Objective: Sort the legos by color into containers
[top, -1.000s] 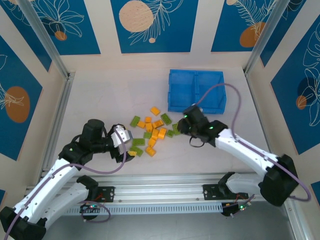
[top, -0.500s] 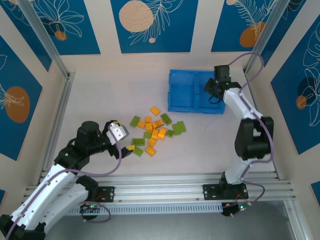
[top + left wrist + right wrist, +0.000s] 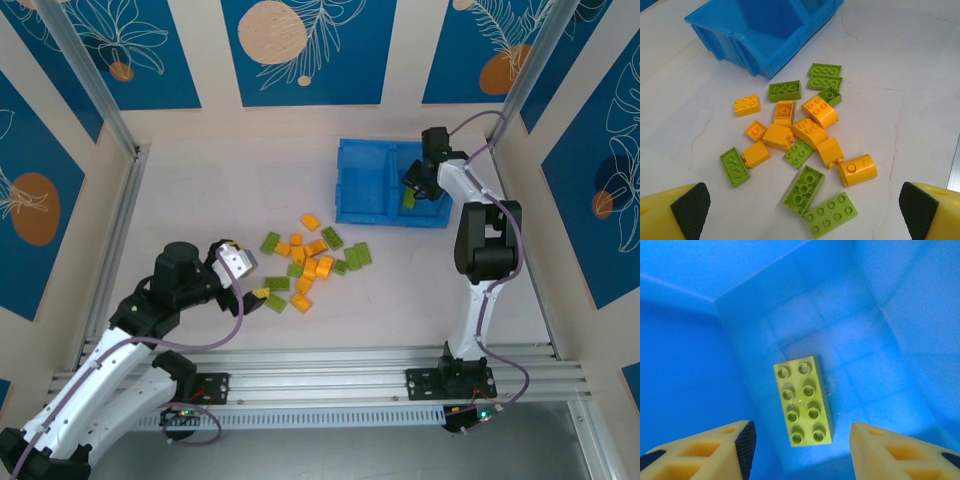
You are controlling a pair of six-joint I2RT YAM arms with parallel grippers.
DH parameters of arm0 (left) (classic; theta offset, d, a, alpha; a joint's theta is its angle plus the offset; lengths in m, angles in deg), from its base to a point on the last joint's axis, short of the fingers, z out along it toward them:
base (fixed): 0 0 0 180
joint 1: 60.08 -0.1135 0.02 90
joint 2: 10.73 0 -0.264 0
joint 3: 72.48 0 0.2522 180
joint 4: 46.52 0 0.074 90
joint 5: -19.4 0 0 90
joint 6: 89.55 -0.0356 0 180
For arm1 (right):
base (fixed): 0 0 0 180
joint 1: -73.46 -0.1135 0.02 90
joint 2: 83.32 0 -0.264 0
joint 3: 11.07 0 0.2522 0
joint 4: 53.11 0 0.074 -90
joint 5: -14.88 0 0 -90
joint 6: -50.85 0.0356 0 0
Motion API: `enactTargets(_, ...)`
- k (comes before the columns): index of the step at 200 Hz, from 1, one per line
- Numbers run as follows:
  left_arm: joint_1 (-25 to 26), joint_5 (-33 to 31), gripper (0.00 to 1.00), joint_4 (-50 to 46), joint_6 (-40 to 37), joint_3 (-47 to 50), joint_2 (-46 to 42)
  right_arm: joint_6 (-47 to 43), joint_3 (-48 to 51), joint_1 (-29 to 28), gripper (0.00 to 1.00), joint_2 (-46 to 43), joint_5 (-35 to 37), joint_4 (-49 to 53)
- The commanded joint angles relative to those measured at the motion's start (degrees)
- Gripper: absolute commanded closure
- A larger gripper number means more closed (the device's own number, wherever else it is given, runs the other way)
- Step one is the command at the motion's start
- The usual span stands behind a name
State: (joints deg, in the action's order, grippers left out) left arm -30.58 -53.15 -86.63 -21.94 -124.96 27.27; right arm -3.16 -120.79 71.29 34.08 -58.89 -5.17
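A loose pile of orange-yellow and lime green legos (image 3: 305, 262) lies mid-table, in front of the blue bin (image 3: 365, 185) with its two containers. My right gripper (image 3: 413, 188) hangs over the right compartment, jaws apart. Just past its tips a green eight-stud brick (image 3: 803, 401) lies free, studs up, over the blue floor (image 3: 860, 365). My left gripper (image 3: 246, 284) stands wide open at the pile's near-left edge. Below and beyond its pads are two green bricks (image 3: 817, 200) and the rest of the pile (image 3: 800, 135). Nothing is gripped.
The bin's left compartment (image 3: 765, 20) looks bare where visible. Aluminium rails (image 3: 120, 215) and patterned walls enclose the table on three sides. Bare tabletop stretches left of the pile (image 3: 200, 190) and right of it (image 3: 900, 75).
My right arm swung from the pile's right edge to the bin's right compartment, then its jaws opened and the green brick came free. The left arm drew back slightly.
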Motion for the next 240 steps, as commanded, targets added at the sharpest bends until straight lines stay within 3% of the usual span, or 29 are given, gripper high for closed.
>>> enactTargets(1,0.5,-0.3,0.00,0.2,0.3,0.5,0.3,0.6,0.5,-0.1,0.46,-8.1,-1.7,0.9)
enactTargets(40,0.4,-0.8,0.00,0.1,-0.8,0.7,0.6,0.4,14.3,-4.3,0.46,-25.1,-3.6,-2.6)
enactTargets(78,0.4,0.1,0.00,0.0,-3.3,0.9,0.8,-5.1,31.4,-18.1,0.42,-41.1,-3.7,-6.7)
enactTargets(100,0.5,1.2,0.00,0.7,-3.7,1.1,0.9,-3.9,36.6,-25.7,0.41,-44.0,-4.4,-5.2)
enactTargets(131,0.5,0.8,0.00,1.4,-2.8,1.2,2.2,2.0,39.8,-32.0,0.41,-42.2,-9.7,-3.1)
enactTargets(143,0.5,-2.7,0.00,3.6,2.9,1.1,3.1,4.6,40.4,-33.2,0.41,-41.5,-11.2,-2.3)
enactTargets(171,2.6,-8.0,0.01,7.1,26.6,-4.3,8.8,9.7,43.7,-33.4,0.40,-43.9,-13.6,-3.2)
enactTargets(189,6.9,-14.6,0.16,5.4,39.6,-9.5,15.8,11.8,45.1,-33.0,0.35,-46.4,-11.5,-2.0)
enactTargets(222,14.0,-19.2,0.35,2.6,49.5,-18.9,32.4,15.0,47.6,-30.3,0.19,-53.9,-5.9,3.2)
enactTargets(240,17.0,-20.1,0.38,3.1,51.3,-23.2,41.1,15.5,50.0,-28.5,0.13,-59.3,-6.6,3.7)
